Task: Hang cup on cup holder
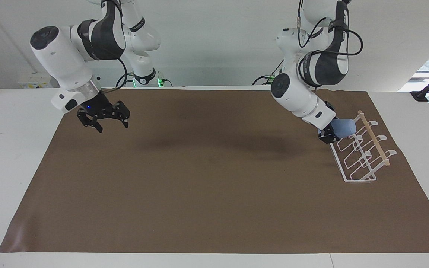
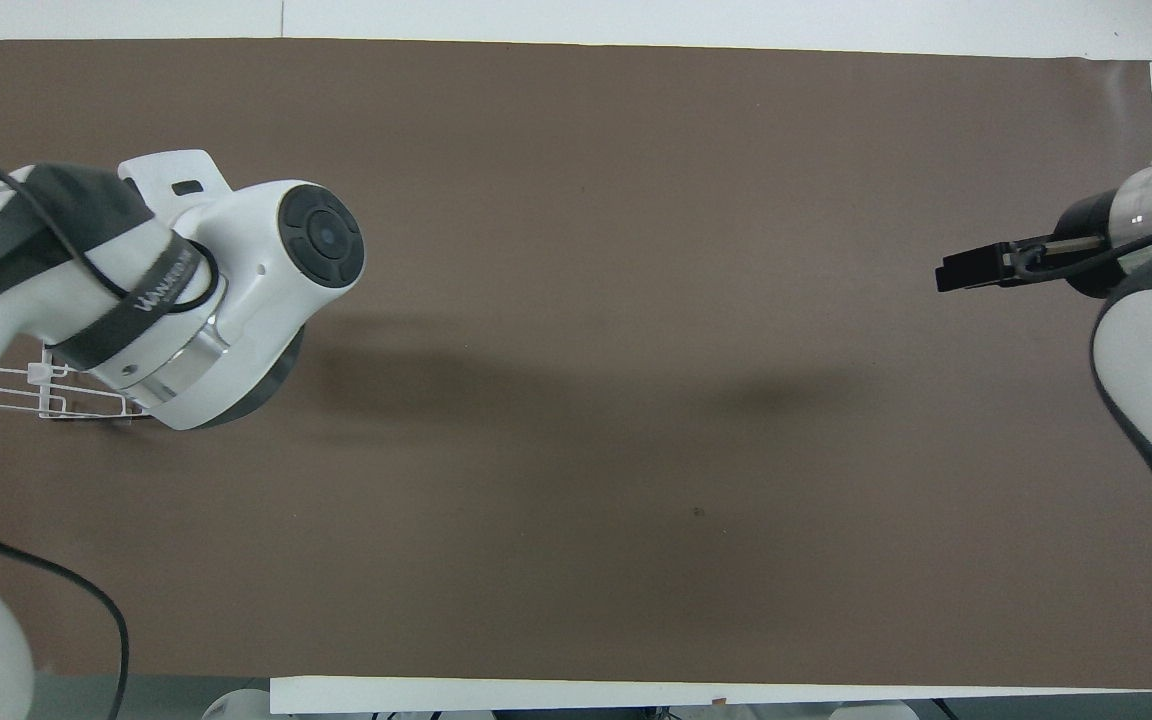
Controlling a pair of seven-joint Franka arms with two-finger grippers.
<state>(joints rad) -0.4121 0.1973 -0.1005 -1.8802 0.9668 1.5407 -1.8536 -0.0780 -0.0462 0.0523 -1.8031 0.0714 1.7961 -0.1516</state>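
Note:
The light blue cup (image 1: 345, 127) lies on its side in my left gripper (image 1: 334, 131), which is shut on it. The cup is held in the air by the end of the white wire cup holder (image 1: 359, 154) nearest the robots, just under its wooden rod (image 1: 374, 138). In the overhead view my left arm hides the cup and the gripper, and only a corner of the cup holder (image 2: 31, 392) shows. My right gripper (image 1: 112, 124) is open and empty, up over the right arm's end of the mat; it also shows in the overhead view (image 2: 948, 275).
A brown mat (image 1: 214, 178) covers most of the white table (image 1: 17, 149). The cup holder stands at the left arm's end of the mat, close to its edge.

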